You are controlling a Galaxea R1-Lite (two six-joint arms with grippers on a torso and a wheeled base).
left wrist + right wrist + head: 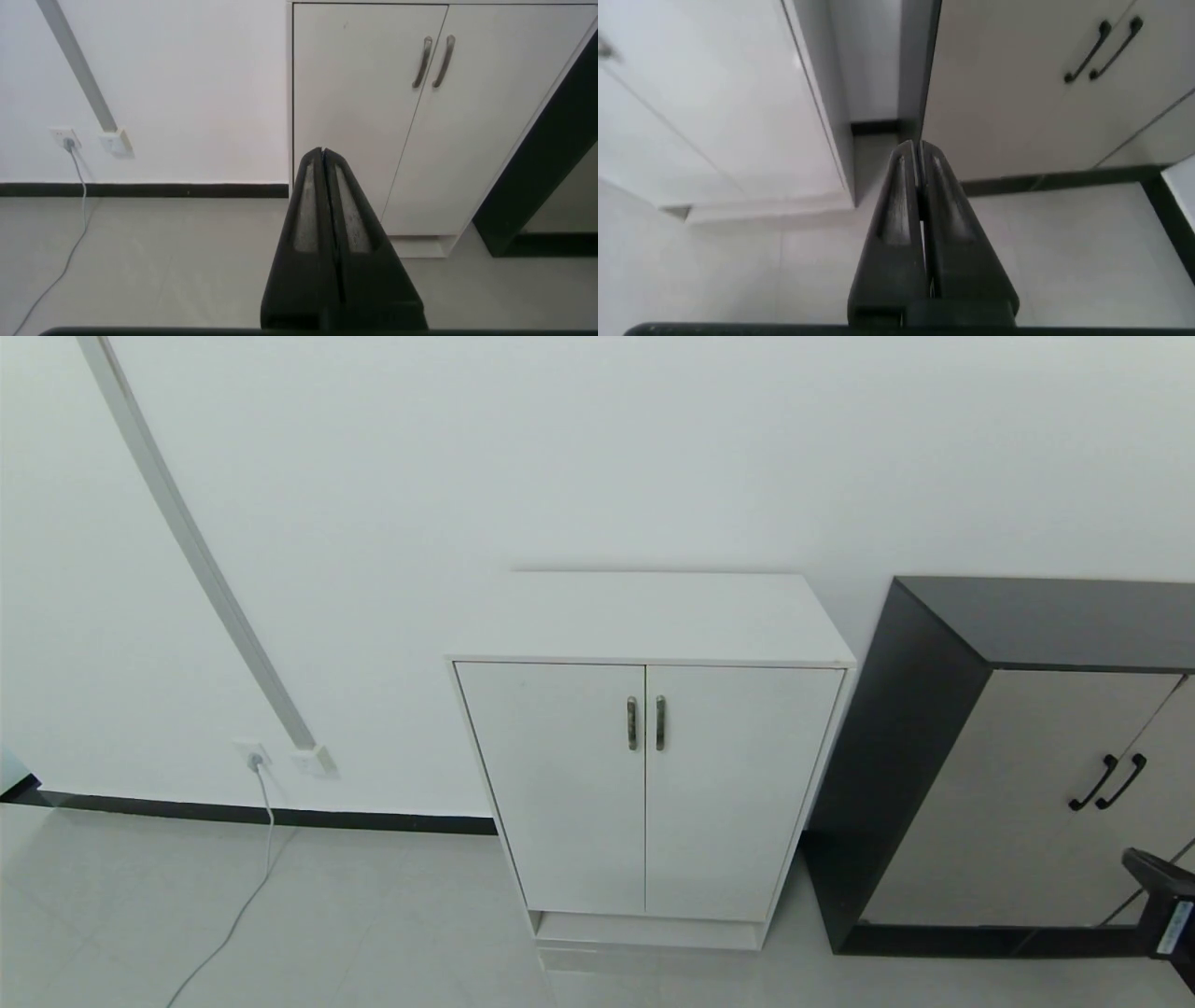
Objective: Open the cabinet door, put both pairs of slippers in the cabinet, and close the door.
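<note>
Standing against the plain white wall, the white two-door wooden cabinet has both doors shut, well ahead of the left jaws, which are pressed together. The black cabinet with grey doors stands just beside it. The right jaws, also pressed together, point at the gap between the two. Paired dark metal bar handles flank the white doors' middle seam.

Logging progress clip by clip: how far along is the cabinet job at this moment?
Done: nothing certain. Both doors of the white cabinet are shut, its handles free of either arm. In hand: nothing; the left gripper and right gripper are shut and empty, away from the cabinet. Left: this fits either the very start or the finish; with the doors shut, whether slippers are inside cannot be told.
</note>
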